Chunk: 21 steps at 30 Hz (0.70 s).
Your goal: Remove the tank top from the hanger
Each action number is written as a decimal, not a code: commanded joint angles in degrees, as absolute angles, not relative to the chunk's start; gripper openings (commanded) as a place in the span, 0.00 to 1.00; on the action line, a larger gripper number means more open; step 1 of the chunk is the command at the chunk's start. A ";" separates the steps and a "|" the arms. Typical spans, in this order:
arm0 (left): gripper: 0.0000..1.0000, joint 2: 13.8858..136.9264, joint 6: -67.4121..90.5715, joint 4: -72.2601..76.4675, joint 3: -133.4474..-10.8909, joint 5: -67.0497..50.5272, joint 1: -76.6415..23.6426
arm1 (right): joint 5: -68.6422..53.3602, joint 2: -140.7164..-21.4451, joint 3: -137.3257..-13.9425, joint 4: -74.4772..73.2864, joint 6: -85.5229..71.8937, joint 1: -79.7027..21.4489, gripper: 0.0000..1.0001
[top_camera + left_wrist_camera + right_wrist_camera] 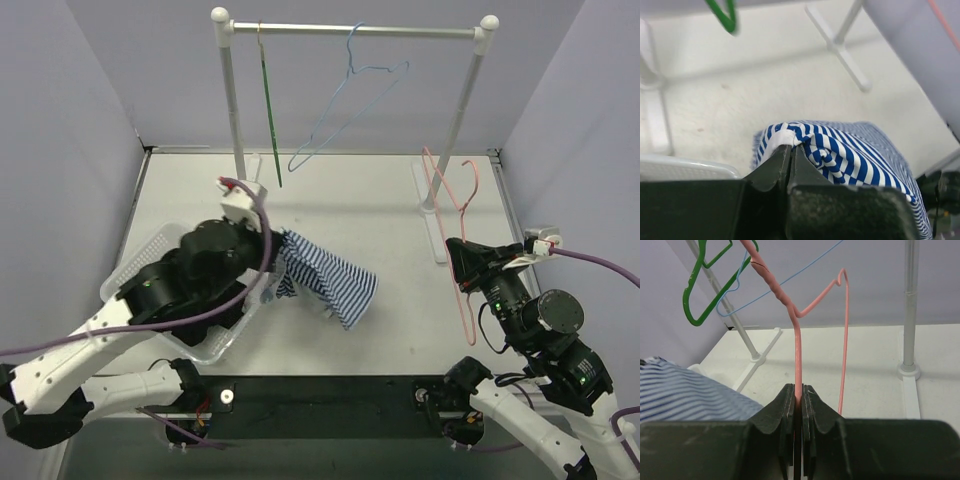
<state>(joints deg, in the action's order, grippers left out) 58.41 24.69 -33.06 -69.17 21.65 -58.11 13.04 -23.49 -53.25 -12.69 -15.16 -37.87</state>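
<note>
The blue-and-white striped tank top (325,280) hangs from my left gripper (277,240), which is shut on its white-edged hem (780,139); the cloth swings out to the right above the table, free of any hanger. It also shows in the left wrist view (855,155) and at the left of the right wrist view (685,395). My right gripper (462,262) is shut on the wire of a pink hanger (455,215), seen between the jaws in the right wrist view (798,360). The pink hanger is bare and held above the table at the right.
A white garment rack (350,30) stands at the back with a green hanger (270,110) and a blue hanger (345,100) on its rail. A clear plastic basket (135,265) sits under my left arm. The rack's right foot (430,205) lies near the pink hanger.
</note>
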 commanded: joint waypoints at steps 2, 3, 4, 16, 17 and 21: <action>0.00 53.18 18.20 -38.75 -77.16 31.28 -52.74 | 12.39 -23.99 -53.79 -10.28 -15.91 -37.88 0.00; 0.00 52.65 17.58 -39.63 -78.12 32.42 -51.86 | 12.22 -24.08 -53.79 -10.20 -15.91 -37.88 0.00; 0.00 52.30 16.36 -41.12 -79.61 33.82 -51.59 | 12.22 -24.26 -53.79 -10.02 -15.91 -37.79 0.00; 0.00 50.01 5.20 -45.08 -88.14 47.89 -43.95 | 11.07 -24.78 -53.88 -9.67 -16.43 -37.79 0.00; 0.00 50.36 4.58 -45.52 -90.68 48.68 -43.95 | 10.99 -24.79 -53.88 -9.67 -16.44 -37.79 0.00; 0.00 50.36 1.85 -47.02 -93.68 51.76 -43.95 | 10.64 -25.14 -53.96 -9.58 -17.05 -37.79 0.00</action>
